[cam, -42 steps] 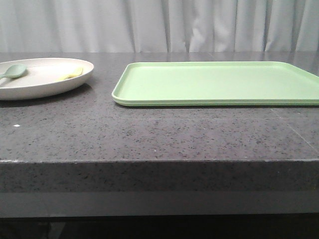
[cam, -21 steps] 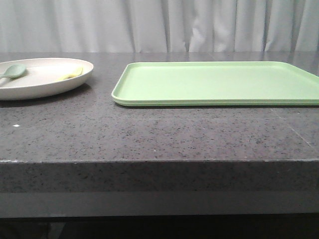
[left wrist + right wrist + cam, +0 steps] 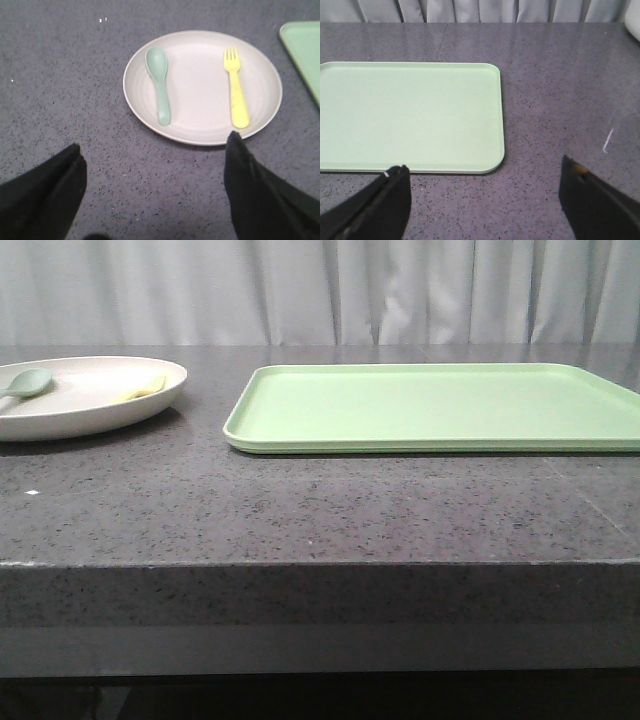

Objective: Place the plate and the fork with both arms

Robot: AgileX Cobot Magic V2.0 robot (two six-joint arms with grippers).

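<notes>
Nothing has moved since the earlier frames: plate, fork and tray lie as they did.

The cream plate (image 3: 202,87) rests on the dark speckled table (image 3: 320,510), left of the light-green tray (image 3: 440,405). On it lie the yellow fork (image 3: 236,93) and, apart from it, a grey-green spoon (image 3: 159,82). The left gripper (image 3: 152,192) hangs wide open near the plate, holding nothing; the right gripper (image 3: 485,200), also spread and empty, hangs by the tray's edge.

nothing visible has moved since a second ago.
</notes>
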